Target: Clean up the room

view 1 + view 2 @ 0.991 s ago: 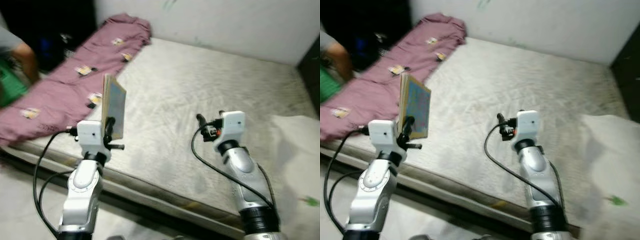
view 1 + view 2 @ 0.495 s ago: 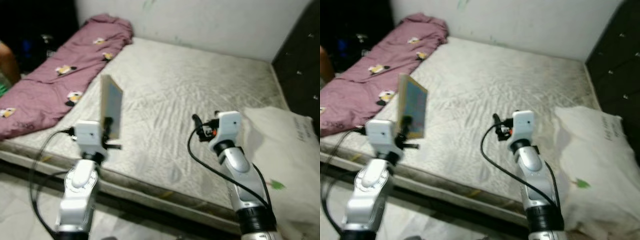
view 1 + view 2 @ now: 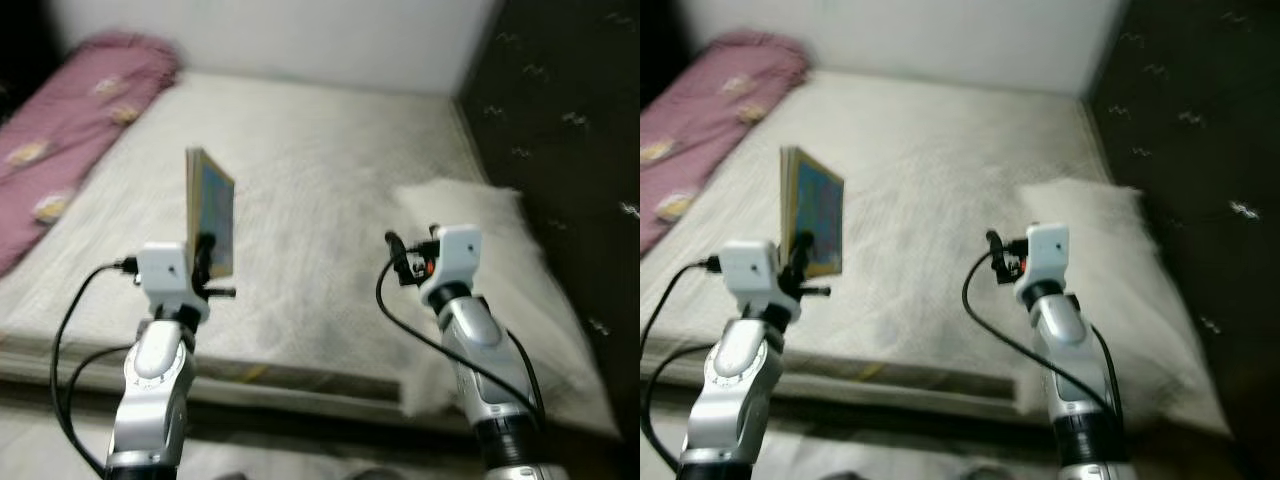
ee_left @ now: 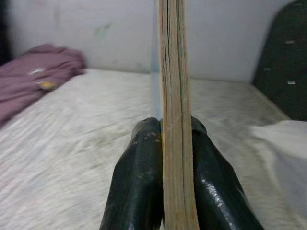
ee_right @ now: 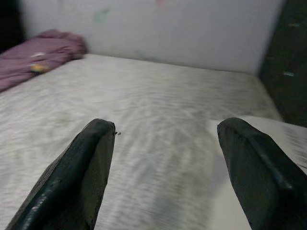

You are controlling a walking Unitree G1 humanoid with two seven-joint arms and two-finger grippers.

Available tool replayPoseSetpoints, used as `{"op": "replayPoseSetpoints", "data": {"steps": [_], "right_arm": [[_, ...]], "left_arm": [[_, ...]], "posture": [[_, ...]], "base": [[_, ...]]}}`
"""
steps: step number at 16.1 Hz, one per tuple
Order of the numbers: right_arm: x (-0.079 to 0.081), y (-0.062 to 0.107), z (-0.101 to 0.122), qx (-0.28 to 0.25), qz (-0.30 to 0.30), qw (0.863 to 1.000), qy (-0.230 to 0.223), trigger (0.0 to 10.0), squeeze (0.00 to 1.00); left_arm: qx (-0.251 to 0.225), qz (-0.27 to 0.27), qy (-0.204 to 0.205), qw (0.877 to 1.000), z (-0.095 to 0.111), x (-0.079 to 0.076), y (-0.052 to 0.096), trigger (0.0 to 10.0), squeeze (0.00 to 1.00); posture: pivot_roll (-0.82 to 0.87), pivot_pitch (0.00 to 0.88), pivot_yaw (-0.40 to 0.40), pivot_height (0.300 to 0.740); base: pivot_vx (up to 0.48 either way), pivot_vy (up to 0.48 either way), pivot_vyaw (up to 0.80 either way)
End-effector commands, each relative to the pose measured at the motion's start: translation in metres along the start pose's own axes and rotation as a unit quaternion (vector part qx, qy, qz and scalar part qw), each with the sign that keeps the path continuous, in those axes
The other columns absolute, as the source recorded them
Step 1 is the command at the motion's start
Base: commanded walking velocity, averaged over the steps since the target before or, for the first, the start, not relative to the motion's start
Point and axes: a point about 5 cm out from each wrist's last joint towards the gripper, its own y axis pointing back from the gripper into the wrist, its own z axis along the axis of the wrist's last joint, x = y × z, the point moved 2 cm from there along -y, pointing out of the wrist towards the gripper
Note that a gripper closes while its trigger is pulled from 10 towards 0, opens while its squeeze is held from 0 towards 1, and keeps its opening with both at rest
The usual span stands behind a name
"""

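A thin book (image 3: 209, 212) with a blue cover stands upright on edge in my left gripper (image 3: 205, 252), which is shut on its lower edge above the front of the bare mattress (image 3: 320, 150). The left wrist view has the book's page edge (image 4: 173, 120) clamped between both black fingers (image 4: 139, 182). My right gripper (image 3: 395, 245) is held over the mattress near the white pillow (image 3: 470, 230). Its fingers (image 5: 76, 177) are spread wide with nothing between them.
A purple blanket (image 3: 70, 100) with small prints lies along the mattress's left side. A dark padded headboard (image 3: 560, 120) rises on the right. The white wall (image 3: 280, 35) runs behind the bed. The bed frame's front edge (image 3: 300, 380) lies just below my arms.
The camera has swung to the right: the blanket slid to the left edge, the person's arm left the picture, and the pillow shifted toward the middle and more of the headboard came in. The book stays clamped in my left gripper.
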Motion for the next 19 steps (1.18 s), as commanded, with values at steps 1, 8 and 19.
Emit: {"op": "replayPoseSetpoints", "data": {"steps": [1,8,19], "right_arm": [[-0.005,0.001,0.002,-0.003,-0.009,1.000,-0.001,10.0,0.00],[-0.006,0.000,0.002,-0.002,-0.008,1.000,0.002,10.0,0.00],[-0.001,0.001,0.000,0.001,-0.016,1.000,-0.004,10.0,0.00]], "left_arm": [[-0.021,-0.016,-0.002,1.000,0.010,-0.008,-0.002,10.0,0.00],[-0.021,-0.017,-0.002,1.000,0.010,-0.009,-0.003,10.0,0.00],[-0.038,-0.060,0.010,0.997,0.020,-0.012,-0.001,10.0,0.00]], "posture": [[0.00,0.003,-0.032,0.740],[0.00,0.009,-0.036,0.740],[0.01,0.041,-0.016,0.740]], "base": [[0.000,0.000,-0.46],[0.000,0.000,-0.07],[0.221,0.000,0.00]]}}
